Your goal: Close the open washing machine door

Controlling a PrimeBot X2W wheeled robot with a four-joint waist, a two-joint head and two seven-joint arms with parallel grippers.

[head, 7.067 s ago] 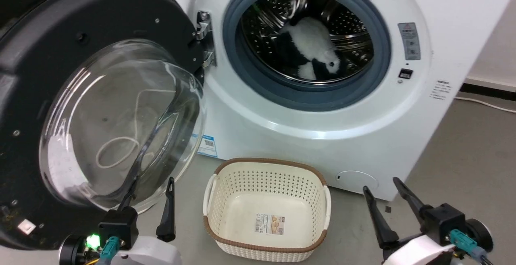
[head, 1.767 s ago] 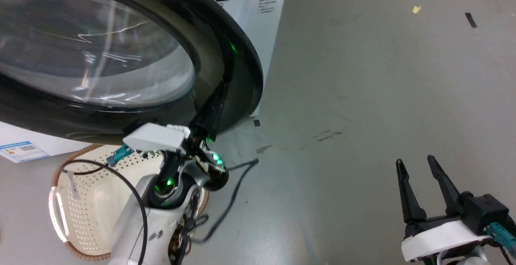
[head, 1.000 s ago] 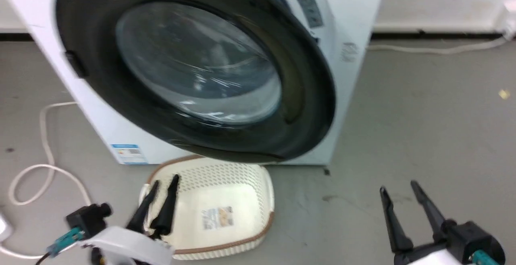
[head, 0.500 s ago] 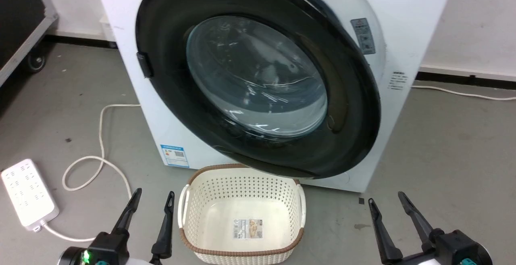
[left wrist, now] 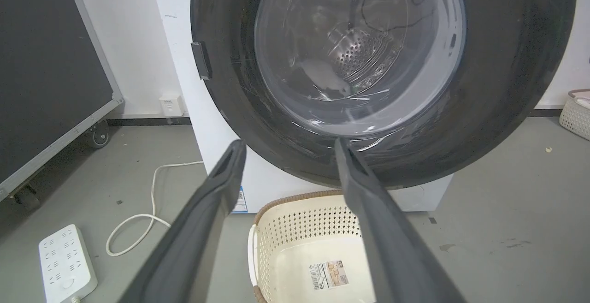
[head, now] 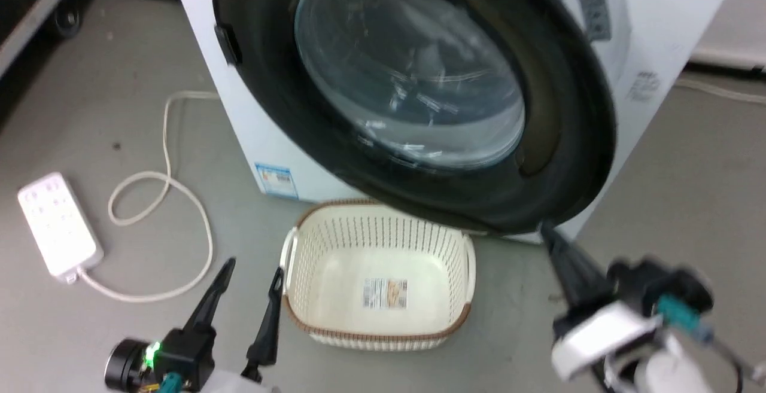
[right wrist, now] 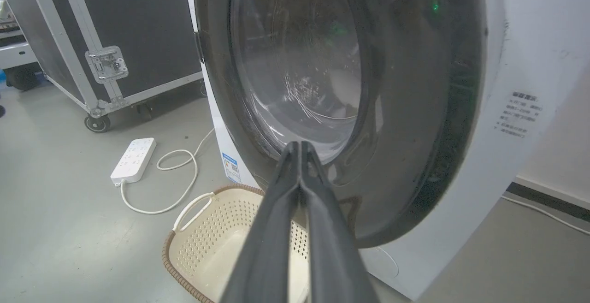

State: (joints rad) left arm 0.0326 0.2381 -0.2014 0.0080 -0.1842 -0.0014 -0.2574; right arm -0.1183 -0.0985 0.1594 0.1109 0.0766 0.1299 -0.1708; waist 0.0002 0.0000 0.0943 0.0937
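With the basket (head: pixel 383 234) as centre on the floor (head: pixel 688 171), the washing machine (head: pixel 658 34) stands at 12 o'clock, the washing machine door (head: pixel 574 142) above the basket's far rim. The power strip (head: pixel 57 222) lies at 9 o'clock, its cord (head: pixel 161 201) between. The left gripper (head: pixel 254 266) is at 8 o'clock and the right gripper (head: pixel 547 231) at 3.

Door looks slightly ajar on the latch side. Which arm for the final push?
Right, probably. The right gripper, shut, is raised with its tips by the lower free edge of the washing machine door. The left gripper sits open and low beside the basket.
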